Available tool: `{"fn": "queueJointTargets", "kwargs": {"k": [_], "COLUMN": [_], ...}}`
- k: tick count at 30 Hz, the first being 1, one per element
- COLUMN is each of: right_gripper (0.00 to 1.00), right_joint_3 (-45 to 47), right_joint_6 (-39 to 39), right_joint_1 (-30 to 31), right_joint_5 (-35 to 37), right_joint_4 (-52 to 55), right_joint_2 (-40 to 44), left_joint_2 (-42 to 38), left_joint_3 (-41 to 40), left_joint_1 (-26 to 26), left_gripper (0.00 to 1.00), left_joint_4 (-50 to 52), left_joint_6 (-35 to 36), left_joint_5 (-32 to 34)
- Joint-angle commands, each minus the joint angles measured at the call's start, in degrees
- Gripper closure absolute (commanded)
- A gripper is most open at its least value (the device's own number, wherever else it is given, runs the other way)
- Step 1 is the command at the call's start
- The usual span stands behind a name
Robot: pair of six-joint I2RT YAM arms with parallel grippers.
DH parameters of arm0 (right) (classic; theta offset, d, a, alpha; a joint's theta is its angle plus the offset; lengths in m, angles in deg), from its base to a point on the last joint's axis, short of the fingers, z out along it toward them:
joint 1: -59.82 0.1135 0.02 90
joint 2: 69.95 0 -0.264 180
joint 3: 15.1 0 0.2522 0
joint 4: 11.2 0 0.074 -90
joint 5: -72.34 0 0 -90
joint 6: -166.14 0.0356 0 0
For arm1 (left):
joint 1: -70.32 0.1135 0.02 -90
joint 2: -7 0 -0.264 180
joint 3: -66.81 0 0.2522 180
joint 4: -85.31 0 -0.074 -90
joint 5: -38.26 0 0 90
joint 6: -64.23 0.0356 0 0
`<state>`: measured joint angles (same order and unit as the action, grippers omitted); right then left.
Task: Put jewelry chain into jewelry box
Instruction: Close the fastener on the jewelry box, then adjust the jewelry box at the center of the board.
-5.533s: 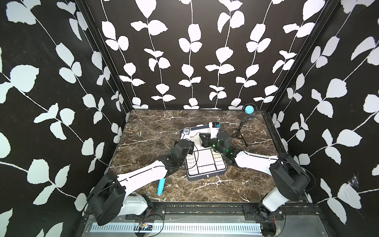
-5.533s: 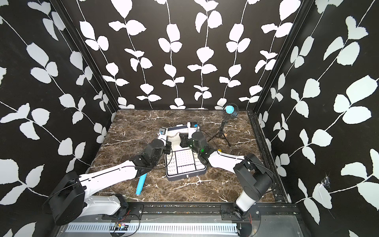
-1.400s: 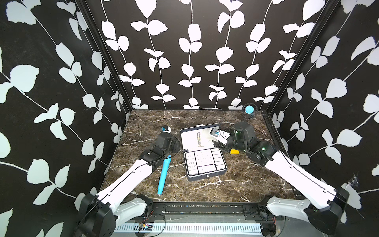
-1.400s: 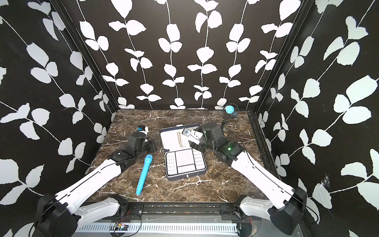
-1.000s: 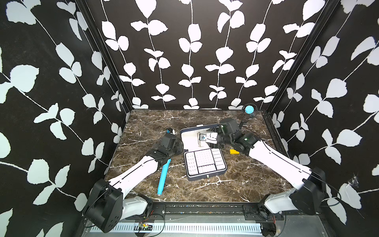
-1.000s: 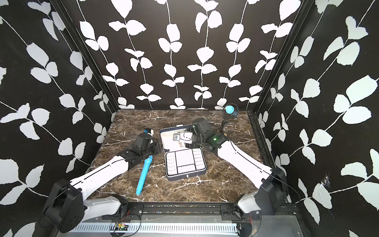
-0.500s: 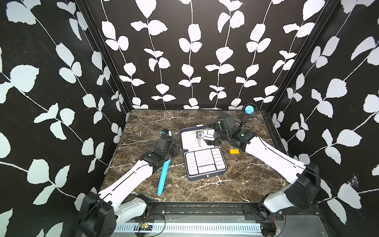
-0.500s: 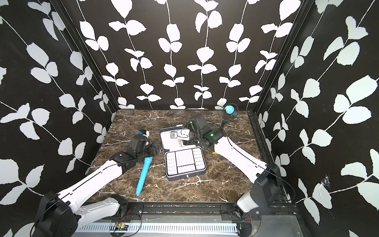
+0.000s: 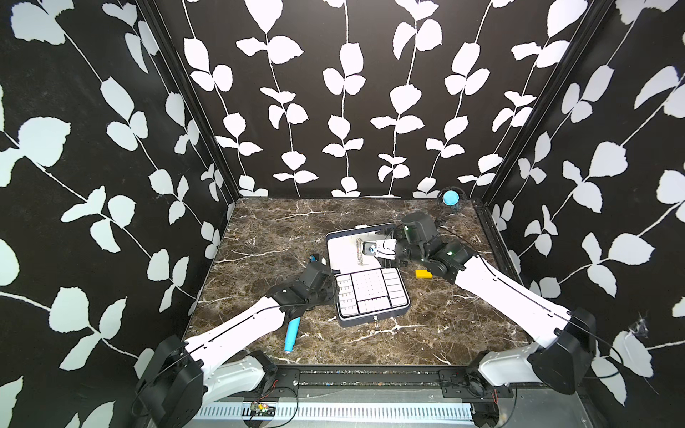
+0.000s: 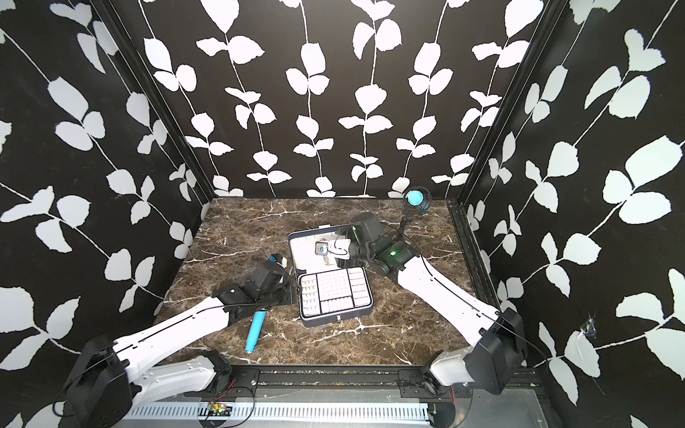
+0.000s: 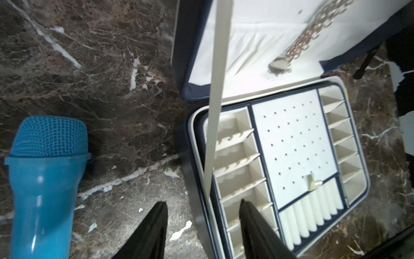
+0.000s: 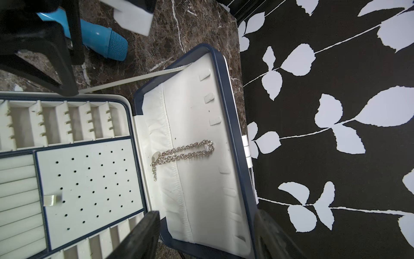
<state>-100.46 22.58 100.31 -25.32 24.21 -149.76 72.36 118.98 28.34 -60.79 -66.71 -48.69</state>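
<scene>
Hovering right end effector (image 12: pixel 206 220), spread, empty, over chain (image 12: pixel 182 152) lying doubled in box (image 9: pixel 356 321) lid (image 12: pixel 199 201) at 12 o'clock of tray (image 9: pixel 367 286); best pinching both strands; holding left end effector (image 11: pixel 202 205) spread at box's 9 o'clock.

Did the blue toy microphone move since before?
No. The blue toy microphone lies where it was, same slant, left of the jewelry box, which hasn't shifted either. The left arm covers its head now.
</scene>
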Motion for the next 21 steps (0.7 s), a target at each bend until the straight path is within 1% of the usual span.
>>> {"fn": "queueJointTargets", "kwargs": {"k": [1, 4, 9, 16, 21], "right_gripper": [0.32, 0.32, 0.32, 0.32, 0.32], "right_joint_3": [0.80, 0.93, 0.81, 0.40, -1.80], "right_joint_6": [1.29, 1.20, 1.11, 0.38, -0.60], "right_joint_1": [-0.24, -0.24, -0.24, -0.24, -0.29], "right_joint_5": [0.88, 1.04, 1.24, 1.77, 1.60], "right_joint_4": [-2.21, -2.38, -3.01, -3.41, -3.53], "right_joint_2": [1.15, 1.13, 0.82, 0.42, -1.28], "left_joint_2": [1.95, 2.82, 4.39, 3.47, 4.00], "left_joint_3": [0.07, 0.52, 0.90, 0.70, 1.61], "left_joint_1": [-0.21, -0.20, -0.17, -0.21, -0.04], "left_gripper": [0.48, 0.52, 0.54, 0.59, 0.60], "left_joint_4": [1.00, 2.20, 3.09, 4.63, 5.84], "left_joint_6": [1.21, 2.90, 4.74, 6.69, 8.00], "left_joint_5": [-0.76, 0.31, 1.25, 6.25, 8.40]}}
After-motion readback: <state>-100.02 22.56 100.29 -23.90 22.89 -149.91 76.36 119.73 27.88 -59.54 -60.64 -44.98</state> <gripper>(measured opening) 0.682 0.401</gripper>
